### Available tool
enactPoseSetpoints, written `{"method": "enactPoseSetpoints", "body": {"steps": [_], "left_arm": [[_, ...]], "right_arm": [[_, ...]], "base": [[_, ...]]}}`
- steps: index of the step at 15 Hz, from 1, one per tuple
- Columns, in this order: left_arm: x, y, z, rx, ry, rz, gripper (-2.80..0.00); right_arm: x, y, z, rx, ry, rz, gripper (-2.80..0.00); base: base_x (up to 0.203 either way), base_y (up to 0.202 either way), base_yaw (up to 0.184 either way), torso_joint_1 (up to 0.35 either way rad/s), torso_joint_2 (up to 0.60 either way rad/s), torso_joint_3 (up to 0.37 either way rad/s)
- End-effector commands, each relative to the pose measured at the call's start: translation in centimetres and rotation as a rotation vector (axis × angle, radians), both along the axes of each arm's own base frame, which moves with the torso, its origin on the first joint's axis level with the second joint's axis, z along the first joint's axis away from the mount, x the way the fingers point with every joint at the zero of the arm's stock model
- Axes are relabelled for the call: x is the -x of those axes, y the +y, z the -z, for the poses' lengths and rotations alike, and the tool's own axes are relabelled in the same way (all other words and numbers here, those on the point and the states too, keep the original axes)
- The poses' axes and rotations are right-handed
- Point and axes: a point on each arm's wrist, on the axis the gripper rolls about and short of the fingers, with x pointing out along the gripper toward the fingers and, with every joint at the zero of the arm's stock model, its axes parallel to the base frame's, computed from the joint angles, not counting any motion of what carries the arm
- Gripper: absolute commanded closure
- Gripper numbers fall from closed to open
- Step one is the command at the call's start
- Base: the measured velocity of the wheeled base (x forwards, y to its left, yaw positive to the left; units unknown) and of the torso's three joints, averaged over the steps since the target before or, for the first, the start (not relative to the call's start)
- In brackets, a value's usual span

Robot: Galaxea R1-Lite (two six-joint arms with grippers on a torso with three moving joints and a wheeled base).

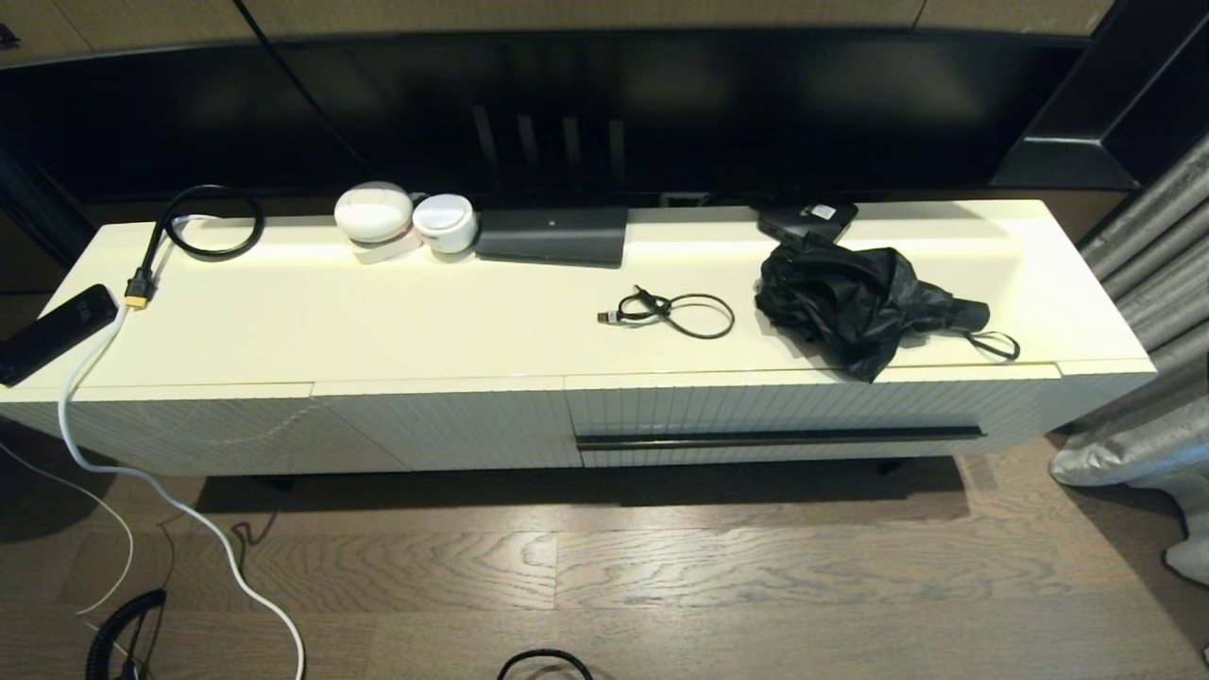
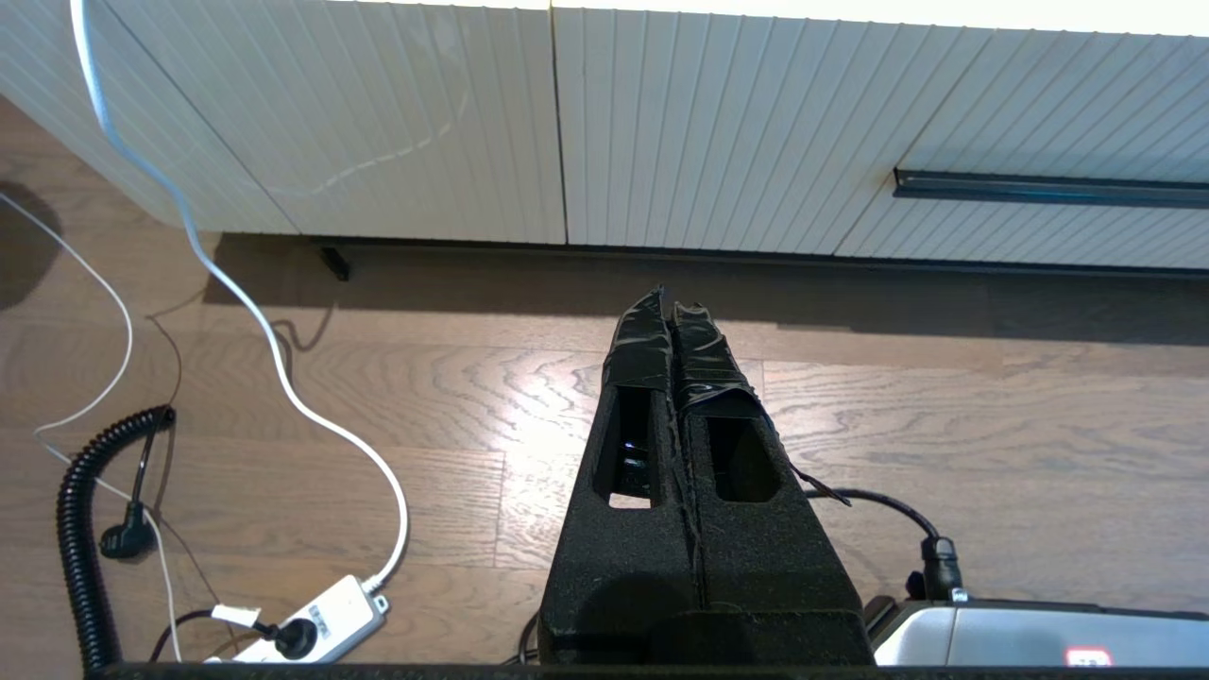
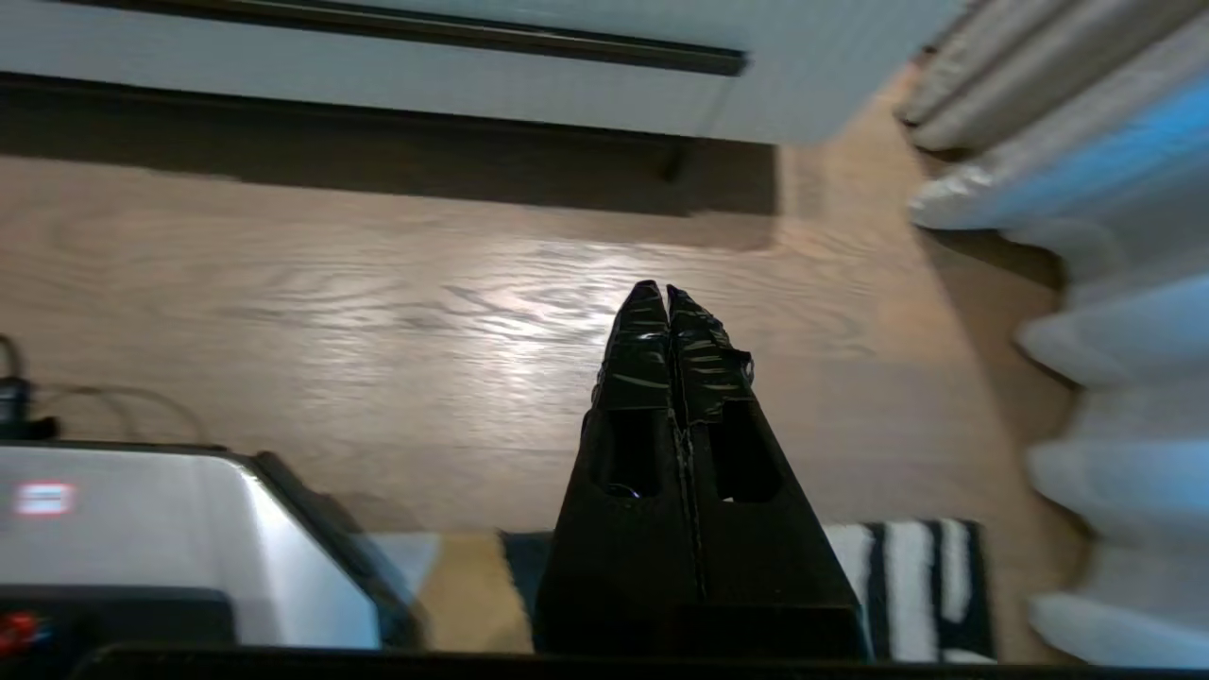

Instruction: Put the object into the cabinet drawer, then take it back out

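The cabinet drawer (image 1: 803, 406) is closed, a ribbed cream front with a long black bar handle (image 1: 779, 437) on the right half of the low cabinet. On the top above it lie a crumpled black folding umbrella (image 1: 859, 297) and a small black looped cable (image 1: 675, 312); I cannot tell which of them is the object. Neither arm shows in the head view. My left gripper (image 2: 668, 302) is shut and empty, low over the wooden floor before the cabinet, with the handle (image 2: 1048, 189) off to its side. My right gripper (image 3: 666, 293) is likewise shut and empty over the floor, short of the handle (image 3: 425, 28).
Two white round cases (image 1: 406, 219), a flat black box (image 1: 553, 236), a coiled black cable (image 1: 212, 222) and a black remote (image 1: 52, 331) sit on the cabinet top. A white cord (image 1: 94, 463) trails to a power strip (image 2: 312, 623) on the floor. Grey curtains (image 1: 1152, 246) hang at right.
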Motion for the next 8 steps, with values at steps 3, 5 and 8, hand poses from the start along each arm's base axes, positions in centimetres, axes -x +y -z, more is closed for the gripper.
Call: {"method": "enactPoseSetpoints", "body": {"steps": [3,5,8], "left_arm": [[-0.01,0.0,0.03,0.001,0.001,-0.002,0.0],[0.0,0.0,0.01,0.001,0.0,-0.001,0.0],[-0.01,0.0,0.02,0.001,0.0,0.0,0.0]], "right_arm": [[-1.7,0.15,2.31,-0.012,-0.114,-0.07,0.0],[-1.78,0.16,2.51,-0.018,-0.117,-0.074,0.0],[-1.78,0.16,2.52,-0.043,-0.117,-0.068,0.0]], "base": [[0.0,0.0,0.0,0.0,0.0,0.0],[0.0,0.0,0.0,0.0,0.0,0.0],[0.0,0.0,0.0,0.0,0.0,0.0]]}}
